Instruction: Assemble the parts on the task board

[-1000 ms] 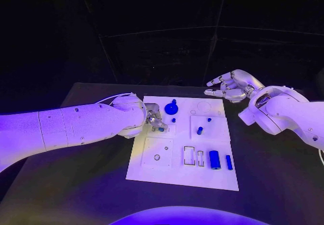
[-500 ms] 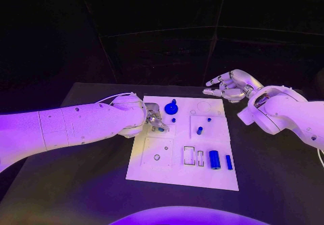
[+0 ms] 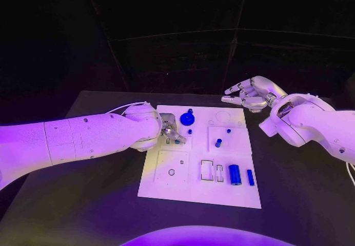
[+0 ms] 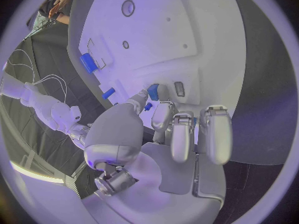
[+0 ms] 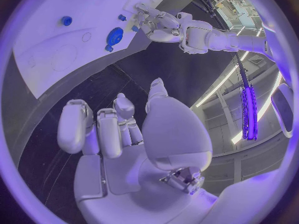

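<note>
My left silver hand point(image 3: 169, 131) sits low over the far-left corner of the white rectangular task board point(image 3: 194, 192), and in the left wrist view its fingertips point(image 4: 142, 95) open around a small blue block-shaped part point(image 4: 153, 90) already set in the plate, beside a little rectangular recess point(image 4: 179, 88); I read that as a release of the part, though the contact itself is partly hidden by the fingers. From that hand, a round dark-blue knob-like part point(image 3: 188, 119) lies at about one o'clock, just beside it, and two short blue pegs point(image 3: 219, 143) stand at about three o'clock in the middle panel. At about five o'clock, near the board's near-right corner, a larger blue cylinder point(image 3: 235, 175) lies next to a slim blue bar point(image 3: 251, 177), with two open rectangular slots point(image 3: 207, 170) just to their left. My right silver hand point(image 3: 250, 94) hovers off the board's far-right corner above the black table point(image 3: 89, 205), fingers loosely curled and apart, holding nothing. I judge the step in hand to be releasing the small block in its recess on the far-left panel, with most parts not yet placed. The next move is to let go of the seated block and draw the hand away.
</note>
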`<state>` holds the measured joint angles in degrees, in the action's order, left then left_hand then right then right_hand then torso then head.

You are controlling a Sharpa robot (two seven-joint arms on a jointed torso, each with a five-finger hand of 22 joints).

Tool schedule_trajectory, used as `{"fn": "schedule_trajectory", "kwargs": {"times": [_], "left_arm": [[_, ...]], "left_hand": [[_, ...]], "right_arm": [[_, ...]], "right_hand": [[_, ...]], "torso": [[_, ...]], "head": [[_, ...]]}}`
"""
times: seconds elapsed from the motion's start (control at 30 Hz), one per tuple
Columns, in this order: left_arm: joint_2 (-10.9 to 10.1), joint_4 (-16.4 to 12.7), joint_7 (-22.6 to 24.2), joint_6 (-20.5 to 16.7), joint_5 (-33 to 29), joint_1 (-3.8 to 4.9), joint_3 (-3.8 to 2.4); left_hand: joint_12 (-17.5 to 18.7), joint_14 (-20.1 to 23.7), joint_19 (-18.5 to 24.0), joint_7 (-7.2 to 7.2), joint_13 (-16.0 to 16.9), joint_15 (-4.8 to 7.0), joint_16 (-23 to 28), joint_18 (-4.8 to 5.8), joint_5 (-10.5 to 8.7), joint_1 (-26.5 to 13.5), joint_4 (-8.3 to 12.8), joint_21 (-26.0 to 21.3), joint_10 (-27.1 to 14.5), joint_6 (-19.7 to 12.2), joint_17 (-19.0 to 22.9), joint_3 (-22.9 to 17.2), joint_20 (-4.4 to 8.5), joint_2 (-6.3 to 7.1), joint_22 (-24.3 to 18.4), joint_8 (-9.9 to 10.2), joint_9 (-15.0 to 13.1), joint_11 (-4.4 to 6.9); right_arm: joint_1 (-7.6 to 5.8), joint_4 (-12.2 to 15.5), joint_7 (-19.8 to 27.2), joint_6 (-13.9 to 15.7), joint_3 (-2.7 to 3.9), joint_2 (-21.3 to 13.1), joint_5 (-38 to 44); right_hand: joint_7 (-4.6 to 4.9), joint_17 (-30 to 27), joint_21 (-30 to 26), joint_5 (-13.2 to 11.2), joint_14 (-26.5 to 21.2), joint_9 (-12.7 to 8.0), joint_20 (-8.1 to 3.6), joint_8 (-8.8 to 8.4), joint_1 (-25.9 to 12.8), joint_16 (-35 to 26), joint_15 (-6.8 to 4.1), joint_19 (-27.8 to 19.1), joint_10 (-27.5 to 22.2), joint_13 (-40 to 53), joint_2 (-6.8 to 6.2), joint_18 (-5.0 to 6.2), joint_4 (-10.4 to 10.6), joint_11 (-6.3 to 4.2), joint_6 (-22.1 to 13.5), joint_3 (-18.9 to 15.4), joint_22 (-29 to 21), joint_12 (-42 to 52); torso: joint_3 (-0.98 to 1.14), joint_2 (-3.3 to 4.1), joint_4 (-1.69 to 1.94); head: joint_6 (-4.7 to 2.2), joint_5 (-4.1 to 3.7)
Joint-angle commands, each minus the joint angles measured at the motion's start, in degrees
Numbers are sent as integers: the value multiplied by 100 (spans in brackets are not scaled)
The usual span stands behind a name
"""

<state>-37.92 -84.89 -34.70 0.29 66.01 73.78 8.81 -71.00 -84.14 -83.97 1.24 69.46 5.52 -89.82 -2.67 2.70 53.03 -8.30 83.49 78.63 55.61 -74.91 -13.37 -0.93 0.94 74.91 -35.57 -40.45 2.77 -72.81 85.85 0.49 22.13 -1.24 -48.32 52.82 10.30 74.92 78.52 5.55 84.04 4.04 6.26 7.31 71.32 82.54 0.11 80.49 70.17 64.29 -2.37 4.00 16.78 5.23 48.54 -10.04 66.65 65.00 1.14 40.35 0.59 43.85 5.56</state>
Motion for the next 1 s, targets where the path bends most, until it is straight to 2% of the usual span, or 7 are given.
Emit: {"fn": "schedule_trajectory", "kwargs": {"times": [0.03, 0.33, 0.53, 0.6, 0.77, 0.8, 1.0], "left_arm": [[20, 14, -45, -5, -36, -1, 3], [6, 7, -49, -5, -36, 1, 0], [-84, -77, -49, -67, -36, 14, -29], [-108, -101, -41, -104, -36, 20, -83], [-162, -163, 16, -300, -172, 31, -311], [-193, -186, 51, -420, -315, 50, -377], [-298, -213, 43, -438, -581, 175, -559]], "left_hand": [[-25, -586, -156, -20, 11, 41, -18, 41, -1, -48, -18, 31, 44, 31, -1509, 47, 50, -51, 546, -19, -10, -3], [-30, -586, -158, -24, 16, 44, -18, 41, -1, -83, -79, 31, 49, 33, -1509, 137, 55, -67, 549, -21, -19, 2], [-26, -586, -159, -29, 13, 50, -18, 41, -3, -251, -252, 26, 47, 35, -1509, 531, 61, 116, 548, -24, -38, 4], [-20, -586, -158, -30, 8, 51, -18, 40, -4, -286, -322, 23, 44, 34, -1509, 658, 64, 139, 547, -23, -44, 7], [51, -586, -134, -25, -62, 52, -18, 28, -5, -293, -460, -15, -4, 6, -1509, 889, 67, 154, 497, -6, -52, 2], [170, -586, -119, 2, -177, 37, -18, 23, -7, -246, -498, -35, -91, -60, -1509, 973, 63, 161, 472, 33, -42, -10], [577, -586, -65, 145, -572, -55, -18, 7, -5, -23, -597, -106, -397, -395, -1509, 1234, -5, 173, 386, 309, 95, -139]], "right_arm": [[-11, 0, 60, 7, 3, 11, -16], [-10, -17, 67, -6, 3, 23, -22], [-10, -35, 77, -1, 2, 26, -39], [-10, -46, 80, -2, 2, 30, -43], [-10, -85, 83, 6, 2, 41, -52], [-10, -104, 86, 18, 2, 49, -54], [-9, -152, 94, 24, 1, 80, -57]], "right_hand": [[-13, 405, -29, 37, 320, -3, 9, 22, -75, -27, 33, -38, -56, -17, 20, 61, 11, -7, -45, 9, -17, -17], [-12, 390, -41, 61, 316, -4, 10, 26, -114, -40, 34, -48, -77, -39, 21, 66, 11, -5, -51, 12, -40, -35], [-9, 329, -87, 67, 297, -5, 12, 30, -181, -87, 37, -85, -134, -103, 18, 82, 14, -2, -61, 14, -123, -93], [-8, 323, -99, 68, 295, -5, 12, 31, -190, -91, 37, -95, -142, -112, 19, 86, 13, -1, -64, 16, -146, -101], [-8, 323, -99, 68, 295, -5, 12, 31, -190, -91, 37, -95, -142, -112, 19, 86, 13, -1, -64, 16, -146, -101], [-6, 305, -115, 70, 289, -6, 13, 32, -209, -106, 39, -108, -163, -133, 29, 91, 12, 0, -69, 21, -175, -121], [-1, 233, -181, 78, 264, -7, 17, 32, -233, -164, 44, -163, -238, -208, 24, 113, 9, 6, -84, 30, -291, -194]], "torso": [[1, 2, 1], [-7, -1, 0], [-6, -2, 10], [-7, -2, 9], [-10, 2, 5], [-9, 0, 3], [-4, 1, 5]], "head": [[-4, -3], [-7, -18], [-8, -36], [-9, -38], [-35, -48], [-52, -71], [-59, -100]]}}
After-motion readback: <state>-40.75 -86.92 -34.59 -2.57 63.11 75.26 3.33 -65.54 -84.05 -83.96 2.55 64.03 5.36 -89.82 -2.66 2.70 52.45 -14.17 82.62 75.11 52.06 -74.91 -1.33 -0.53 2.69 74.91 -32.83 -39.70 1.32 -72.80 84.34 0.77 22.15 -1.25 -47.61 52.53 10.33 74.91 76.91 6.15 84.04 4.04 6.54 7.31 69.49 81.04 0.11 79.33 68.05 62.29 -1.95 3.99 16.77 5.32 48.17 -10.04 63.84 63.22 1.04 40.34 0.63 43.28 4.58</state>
